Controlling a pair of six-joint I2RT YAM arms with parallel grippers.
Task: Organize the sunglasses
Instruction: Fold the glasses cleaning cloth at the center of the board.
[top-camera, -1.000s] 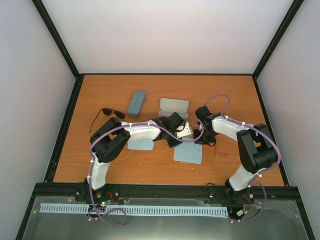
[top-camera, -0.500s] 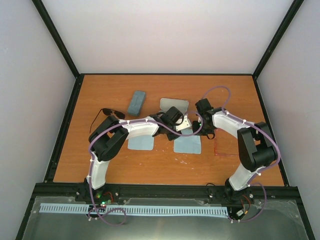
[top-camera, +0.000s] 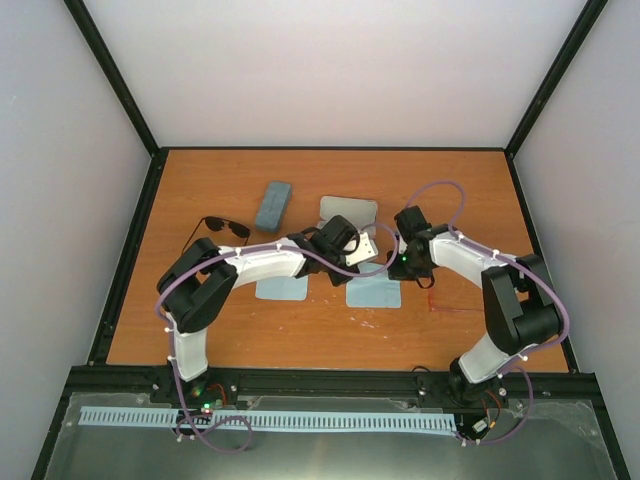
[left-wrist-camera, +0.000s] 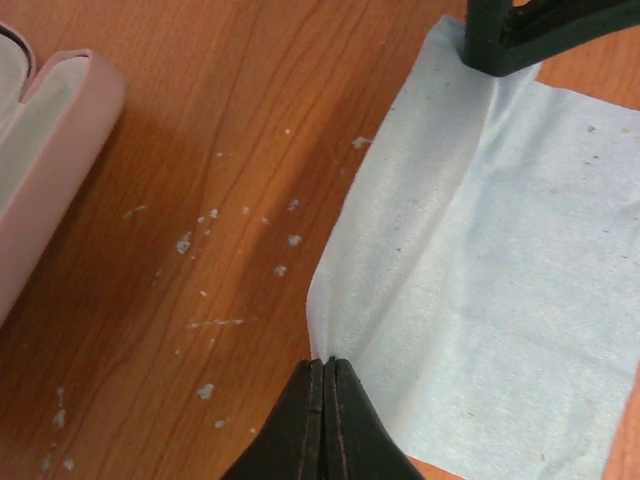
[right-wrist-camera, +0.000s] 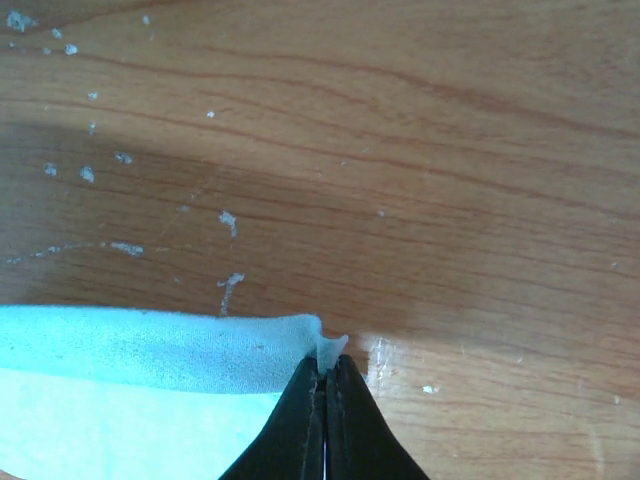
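Sunglasses lie away from both my claws. The slim black sunglasses with dark lenses (top-camera: 224, 227) rest on the orange wooden table (top-camera: 300, 330), well to the left of my left claw (left-wrist-camera: 325, 365) and near the oblong blue-grey case (top-camera: 272, 204). The red-armed sunglasses (top-camera: 455, 309) show only thin red arms just right of my right claw (right-wrist-camera: 325, 365); my arm hides the lenses. Both claws are clamped together on corners of one square light-blue cloth (left-wrist-camera: 500, 250). An open pink case (left-wrist-camera: 40, 150) lies beside that cloth. A second light-blue cloth (top-camera: 281, 288) lies further left.
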